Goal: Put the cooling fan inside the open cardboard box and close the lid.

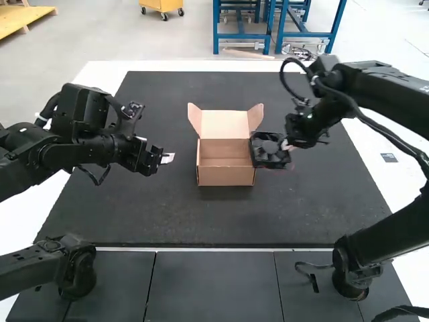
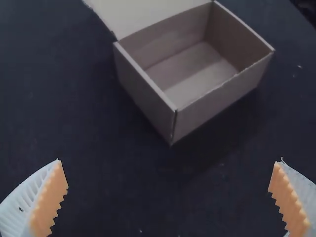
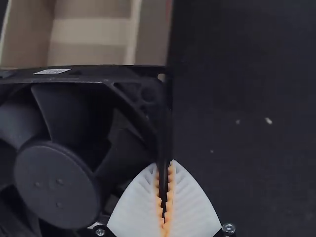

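An open cardboard box [image 1: 225, 161] stands in the middle of the black mat, its lid [image 1: 225, 123] folded up at the far side. Its inside [image 2: 190, 69] holds nothing. A black square cooling fan [image 1: 271, 150] hangs tilted just right of the box's right wall. My right gripper [image 1: 289, 143] is shut on the fan's frame edge [image 3: 163, 148], white ribbed fingers [image 3: 190, 202] pinching it. My left gripper [image 1: 161, 159] stands open to the left of the box, its orange pads [image 2: 49, 197] spread wide with nothing between them.
The black mat [image 1: 134, 208] covers the table, with bare room in front of the box and on both sides. The arm bases [image 1: 70, 265] sit at the near edge. White table [image 1: 395, 161] shows past the mat's right side.
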